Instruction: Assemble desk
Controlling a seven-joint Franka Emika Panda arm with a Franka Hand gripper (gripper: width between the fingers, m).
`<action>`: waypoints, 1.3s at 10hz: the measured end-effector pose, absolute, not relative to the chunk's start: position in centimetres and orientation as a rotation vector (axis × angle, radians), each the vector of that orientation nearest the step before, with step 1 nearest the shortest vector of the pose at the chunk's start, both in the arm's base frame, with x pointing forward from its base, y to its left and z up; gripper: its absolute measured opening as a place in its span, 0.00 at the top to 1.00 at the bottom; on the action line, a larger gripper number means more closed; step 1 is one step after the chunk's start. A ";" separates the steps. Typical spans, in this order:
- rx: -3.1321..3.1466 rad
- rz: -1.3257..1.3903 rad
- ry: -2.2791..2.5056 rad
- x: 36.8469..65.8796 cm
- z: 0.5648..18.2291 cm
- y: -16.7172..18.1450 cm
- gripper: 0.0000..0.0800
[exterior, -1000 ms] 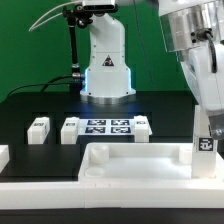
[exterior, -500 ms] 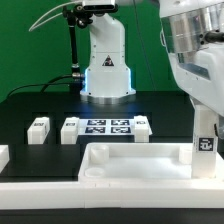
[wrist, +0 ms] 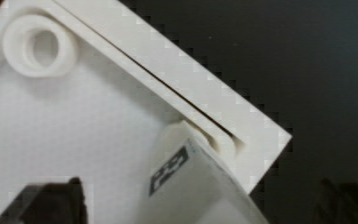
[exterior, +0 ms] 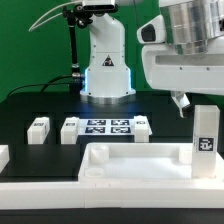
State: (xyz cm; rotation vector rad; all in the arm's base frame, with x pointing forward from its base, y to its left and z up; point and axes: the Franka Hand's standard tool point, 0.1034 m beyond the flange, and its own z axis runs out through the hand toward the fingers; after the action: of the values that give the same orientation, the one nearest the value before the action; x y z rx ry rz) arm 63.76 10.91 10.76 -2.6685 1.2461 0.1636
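The white desk top lies flat at the front, rim up. One square post leg with a tag stands upright in its corner at the exterior view's right. My gripper is open, around the leg's top but not touching it. In the wrist view the leg stands between my two dark fingers, clear of both, and my gripper is spread wide. The desk top shows a round corner socket. Three loose legs lie behind the top.
The marker board lies between the loose legs. The arm's base stands behind it. A long white border rail runs along the front edge. Another white piece sits at the exterior view's left edge.
My gripper has let go of the upright leg and stays open around its top. The leg stays standing in the corner of the desk top.
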 end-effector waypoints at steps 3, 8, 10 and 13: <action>-2.932 -0.026 0.702 64.9 10.1 11.1 0.19; -2.978 -0.113 0.527 65.1 9.6 11.5 0.35; -2.989 -0.111 0.531 65.0 9.5 10.7 0.61; -2.993 -0.106 0.531 64.9 9.5 10.6 0.62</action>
State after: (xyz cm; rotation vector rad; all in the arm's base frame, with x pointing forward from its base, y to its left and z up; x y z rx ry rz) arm 64.94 10.60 9.46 -2.9926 0.5307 -0.1063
